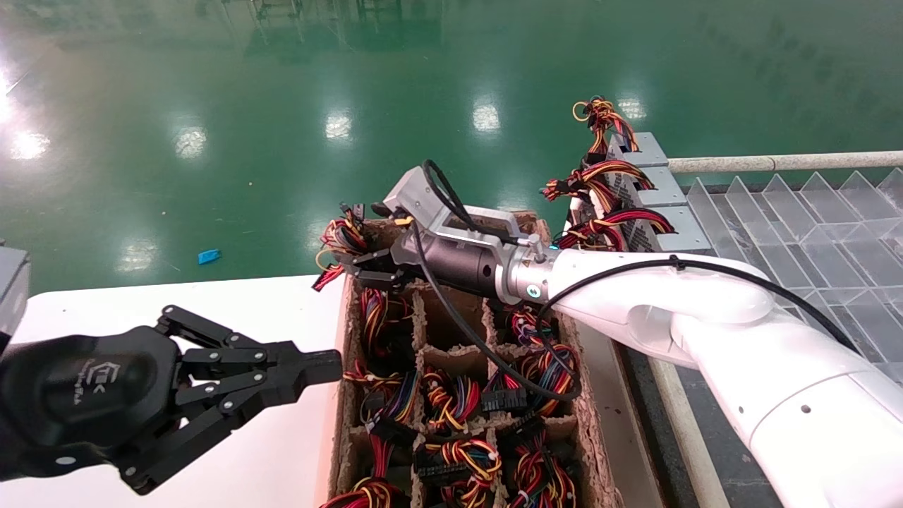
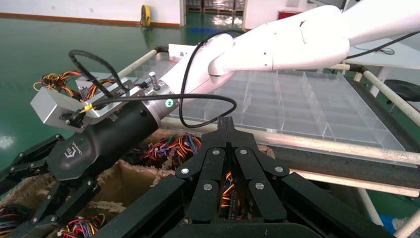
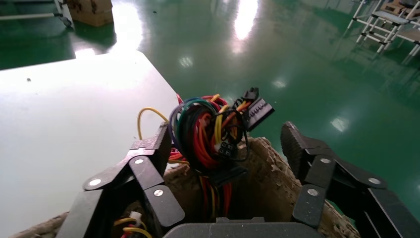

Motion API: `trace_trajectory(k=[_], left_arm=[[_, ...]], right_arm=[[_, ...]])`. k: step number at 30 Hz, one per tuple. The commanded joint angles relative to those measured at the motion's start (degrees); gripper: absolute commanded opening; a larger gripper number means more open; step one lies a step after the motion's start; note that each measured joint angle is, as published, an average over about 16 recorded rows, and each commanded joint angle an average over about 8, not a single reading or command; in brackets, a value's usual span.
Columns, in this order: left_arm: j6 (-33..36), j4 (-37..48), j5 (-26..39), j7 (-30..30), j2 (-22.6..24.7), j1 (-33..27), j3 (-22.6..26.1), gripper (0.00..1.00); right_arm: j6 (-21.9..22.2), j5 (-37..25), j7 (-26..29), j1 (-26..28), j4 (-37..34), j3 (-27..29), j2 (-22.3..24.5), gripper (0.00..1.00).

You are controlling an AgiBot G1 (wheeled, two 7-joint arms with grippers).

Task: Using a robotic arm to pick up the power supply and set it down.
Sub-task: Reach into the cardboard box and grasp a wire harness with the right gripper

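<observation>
- Our right gripper (image 1: 350,268) hangs over the far corner of the cardboard box (image 1: 592,451), its jaws apart on either side of a wire bundle (image 3: 210,131) that sticks up from that corner cell.
- The power supply itself is hidden down in the cell; only its wires show.
- Our left gripper (image 1: 331,367), jaws pressed together, idles over the white worktop (image 1: 282,451) beside the box.
- To grip well, we judge we should close at this height on the wire bundle between the jaws, then lift straight up clear of the dividers.
- More supplies (image 1: 652,204) stand by a clear tray (image 1: 811,233) on our right.
- The floor (image 1: 282,85) is glossy green.
</observation>
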Motion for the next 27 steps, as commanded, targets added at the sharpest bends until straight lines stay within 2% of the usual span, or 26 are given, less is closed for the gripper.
trace_trajectory(k=[1,13,27], left_arm=[[0.00,0.00,0.00,0.00,0.00,0.00,0.00,0.00],[0.00,0.00,0.00,0.00,0.00,0.00,0.00,0.00],[0.00,0.00,0.00,0.00,0.00,0.00,0.00,0.00]], right_arm=[[0.66,0.69,-0.30,0.25,-0.13,-1.31,0.00,0.00],[2.22,6.37,-1.41,0.82,-0.84,-6.33,0.12,0.00],[1.68,11.49,-3.50,1.76,-1.91,-10.94,0.23,0.00]])
